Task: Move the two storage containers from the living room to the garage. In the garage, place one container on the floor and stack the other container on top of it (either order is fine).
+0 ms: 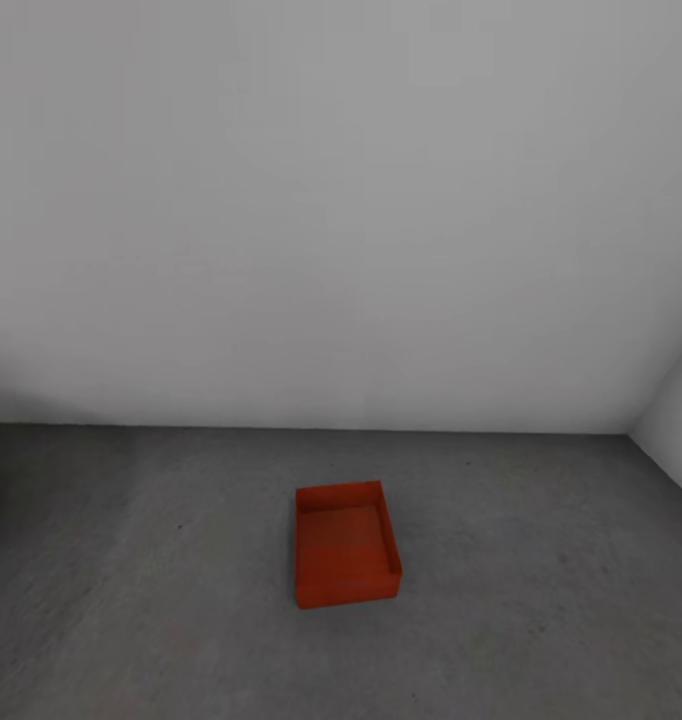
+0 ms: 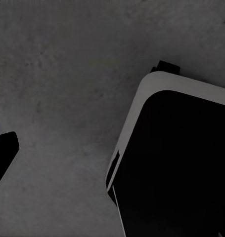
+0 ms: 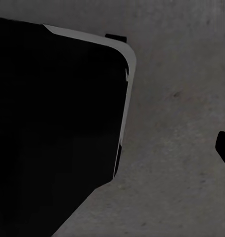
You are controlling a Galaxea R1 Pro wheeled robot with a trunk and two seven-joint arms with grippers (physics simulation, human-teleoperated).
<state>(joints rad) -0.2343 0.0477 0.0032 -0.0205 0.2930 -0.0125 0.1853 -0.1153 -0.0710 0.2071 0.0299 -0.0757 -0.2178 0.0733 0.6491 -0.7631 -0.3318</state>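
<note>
Grey concrete floor [image 1: 181, 620] bears one orange-red container [image 1: 346, 545] near white wall [image 1: 341, 200]; gripper states untellable.

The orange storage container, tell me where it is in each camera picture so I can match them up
Head view: the storage container sits alone on the concrete floor, just below picture centre, short of the white wall.
Left wrist view: not in it; grey floor and the robot's dark base.
Right wrist view: not in it; the same floor and base.
Shared landmark: the grey concrete floor.
</note>
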